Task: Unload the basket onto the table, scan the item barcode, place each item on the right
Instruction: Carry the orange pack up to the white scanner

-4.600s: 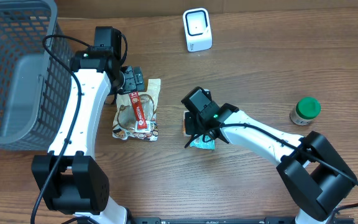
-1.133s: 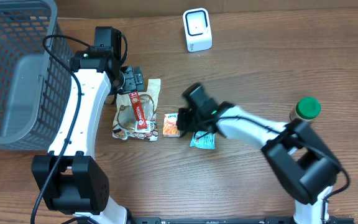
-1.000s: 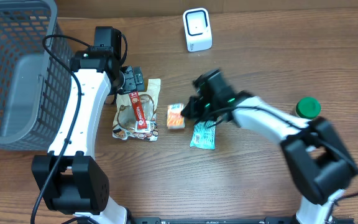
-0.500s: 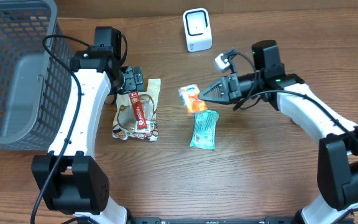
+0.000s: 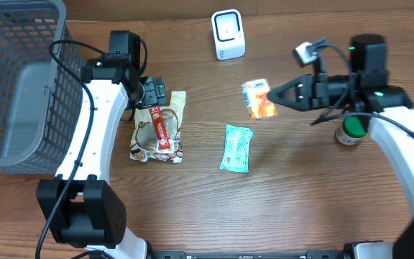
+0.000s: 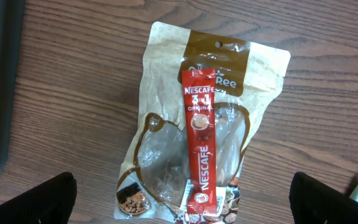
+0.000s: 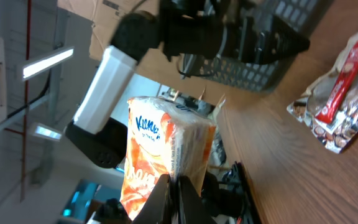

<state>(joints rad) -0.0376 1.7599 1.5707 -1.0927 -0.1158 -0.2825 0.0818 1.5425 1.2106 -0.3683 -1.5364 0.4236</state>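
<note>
The item, an orange-and-white tissue pack (image 5: 257,98), hangs above the table right of centre, with my right gripper (image 5: 274,96) shut on its edge. In the right wrist view the pack (image 7: 166,146) stands up from the closed right gripper (image 7: 178,186). The white barcode scanner (image 5: 228,34) stands at the back centre, to the left of the pack and farther back. My left gripper (image 5: 154,93) hovers open over a brown snack pouch (image 6: 229,81) with a red coffee stick (image 6: 201,143) lying on it; its fingers (image 6: 30,200) are spread wide and hold nothing.
A teal wrapper (image 5: 236,147) lies flat mid-table. A green-lidded jar (image 5: 352,128) stands at the right, beside the right arm. A large grey mesh basket (image 5: 13,86) fills the far left.
The right gripper has lifted the orange pack from beside the brown pouch and carried it right and back, above the table. The left arm has not moved.
</note>
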